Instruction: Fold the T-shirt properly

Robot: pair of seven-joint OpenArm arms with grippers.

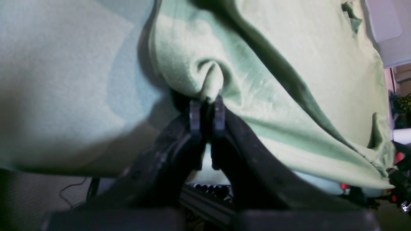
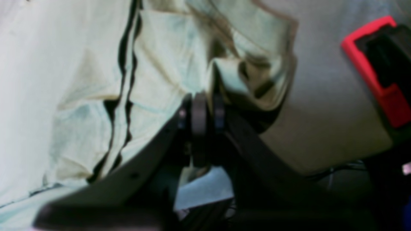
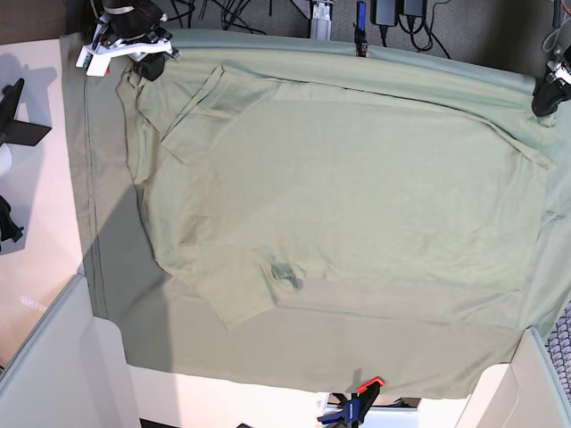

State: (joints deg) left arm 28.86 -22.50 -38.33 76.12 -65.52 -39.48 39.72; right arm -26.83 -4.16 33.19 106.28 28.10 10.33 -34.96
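The pale green T-shirt (image 3: 339,196) lies spread flat over the table in the base view, with one sleeve (image 3: 236,299) pointing toward the front and the other (image 3: 192,116) toward the back left. My right gripper (image 3: 145,61) is at the shirt's back left corner, and in the right wrist view it (image 2: 205,112) is shut on a bunched fold of the T-shirt (image 2: 167,64). My left gripper (image 3: 542,104) is at the shirt's back right corner. Seen from the left wrist, it (image 1: 207,109) pinches a puckered fold of the T-shirt (image 1: 289,64).
A larger green sheet (image 3: 107,232) covers the table under the shirt. An orange and blue clamp (image 3: 357,408) holds the sheet at the front edge, and another clamp (image 3: 359,36) stands at the back. A red clamp (image 2: 375,70) sits near my right gripper. White panels (image 3: 53,374) stand at the front corners.
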